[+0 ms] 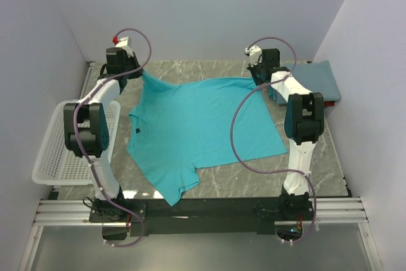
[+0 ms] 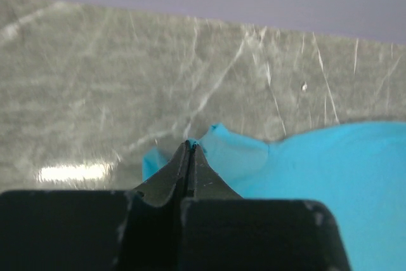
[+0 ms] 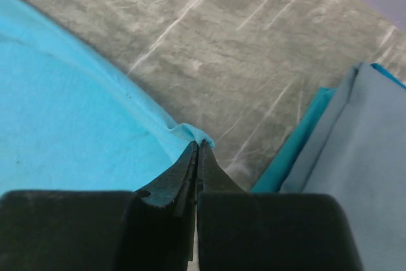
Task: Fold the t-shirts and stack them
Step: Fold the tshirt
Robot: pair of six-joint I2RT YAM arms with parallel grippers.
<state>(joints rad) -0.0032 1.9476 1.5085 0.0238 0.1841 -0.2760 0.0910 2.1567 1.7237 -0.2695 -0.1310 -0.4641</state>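
Teal t-shirt (image 1: 203, 131) is spread mostly flat mid-table (image 1: 209, 71), collar toward the left, one sleeve pointing at the near edge. Left tool (image 2: 190, 147) is clenched on its far-left corner and right tool (image 3: 198, 147) on its far-right corner, a thin bit of cloth pinched between closed jaws in both wrist views. The two far corners look pulled taut, likely to keep that edge straight so it can be folded over toward the near side. Slate-blue t-shirt (image 1: 320, 80) sits folded at the far right, just beside the right tool, probably as the stack base. A teal strip (image 3: 298, 138) peeks out under it, maybe another folded shirt, can't confirm. Count: one spread shirt, one folded for sure, two tools, one white basket (image 1: 63, 150) at the left edge.
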